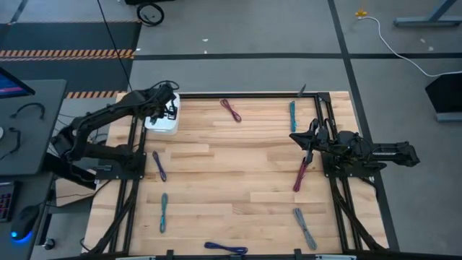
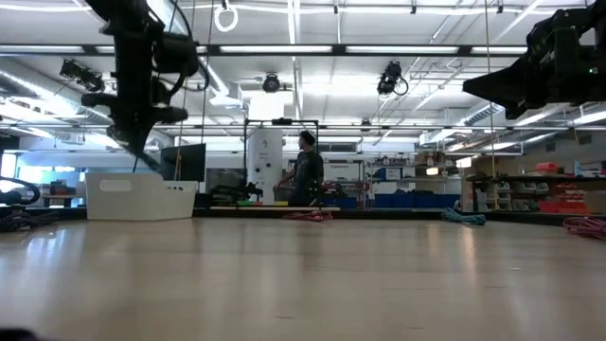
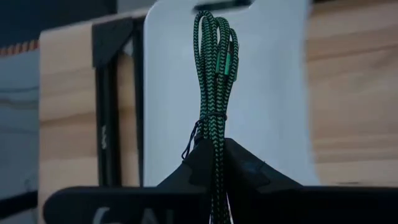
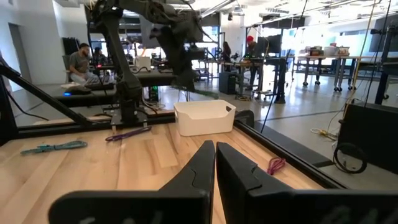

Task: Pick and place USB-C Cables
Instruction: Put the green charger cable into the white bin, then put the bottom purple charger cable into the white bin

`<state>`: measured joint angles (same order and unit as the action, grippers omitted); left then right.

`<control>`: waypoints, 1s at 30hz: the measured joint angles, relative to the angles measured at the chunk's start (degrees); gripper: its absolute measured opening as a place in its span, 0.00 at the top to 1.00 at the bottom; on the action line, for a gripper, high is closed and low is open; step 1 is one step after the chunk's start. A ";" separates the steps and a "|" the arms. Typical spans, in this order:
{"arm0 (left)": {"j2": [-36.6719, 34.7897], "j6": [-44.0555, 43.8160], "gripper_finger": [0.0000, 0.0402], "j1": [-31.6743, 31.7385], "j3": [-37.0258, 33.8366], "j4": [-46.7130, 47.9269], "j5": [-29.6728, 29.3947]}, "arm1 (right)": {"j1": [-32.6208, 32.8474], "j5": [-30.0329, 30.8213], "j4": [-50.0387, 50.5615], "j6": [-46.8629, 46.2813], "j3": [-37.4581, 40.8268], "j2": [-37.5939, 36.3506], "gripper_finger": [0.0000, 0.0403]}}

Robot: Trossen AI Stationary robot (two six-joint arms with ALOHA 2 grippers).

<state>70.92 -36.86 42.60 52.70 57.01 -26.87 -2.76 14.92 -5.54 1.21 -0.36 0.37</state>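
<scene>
My left gripper (image 3: pixel 214 163) is shut on a green braided USB-C cable bundle (image 3: pixel 214 74) and hovers over the white bin (image 1: pixel 160 121) at the table's far left. My right gripper (image 4: pixel 215 149) is shut, holds nothing, and is raised above the table's right side (image 1: pixel 296 136). Other bundles lie flat on the wood: a purple one (image 1: pixel 230 110), a teal one (image 1: pixel 292 114), a maroon one (image 1: pixel 301 175), a second purple one (image 1: pixel 159 165), a teal-grey one (image 1: pixel 164 211), a grey one (image 1: pixel 304 227) and a blue one (image 1: pixel 226 249). My left gripper pinches the green bundle between its two fingers, just past the bundle's thin tie (image 3: pixel 216 134). The fingers point down from above. The looped end (image 3: pixel 214 37) sticks out sideways from them, lifted clear over the white bin's floor (image 3: pixel 267 93).
Black frame rails run along the table's left (image 1: pixel 133 155) and right (image 1: pixel 333 180) sides. The white bin (image 2: pixel 142 197) stands at the far left. A desk with a monitor is left of the table. A person (image 2: pixel 305 175) stands in the room beyond.
</scene>
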 joint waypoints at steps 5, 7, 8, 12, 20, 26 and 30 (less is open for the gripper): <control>2.26 1.21 0.92 2.58 -2.31 -4.09 -0.03 | 0.00 0.00 0.00 0.00 0.00 0.00 0.94; 3.24 1.77 0.90 3.03 -2.57 -6.29 0.08 | 0.01 -0.01 0.00 0.00 -0.01 0.01 0.94; 3.68 1.95 0.90 3.03 -2.56 -7.24 0.08 | 0.00 -0.02 0.00 0.00 -0.01 0.00 0.94; 5.68 2.59 0.90 3.21 -2.57 -8.86 0.15 | 0.00 -0.02 0.00 0.00 -0.02 0.00 0.94; 11.20 3.02 0.87 5.05 -2.55 -8.80 -0.25 | 0.00 -0.02 0.00 0.00 -0.01 0.00 0.94; 13.20 5.95 0.75 7.47 -2.55 -8.55 -0.46 | 0.01 -0.02 0.00 0.00 0.00 0.01 0.94; 13.04 8.14 0.61 8.64 -1.50 -6.27 0.21 | 0.00 -0.02 0.00 0.00 -0.01 0.00 0.94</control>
<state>83.96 -28.72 51.24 51.20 50.73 -26.65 -2.76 14.90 -5.54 1.21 -0.37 0.36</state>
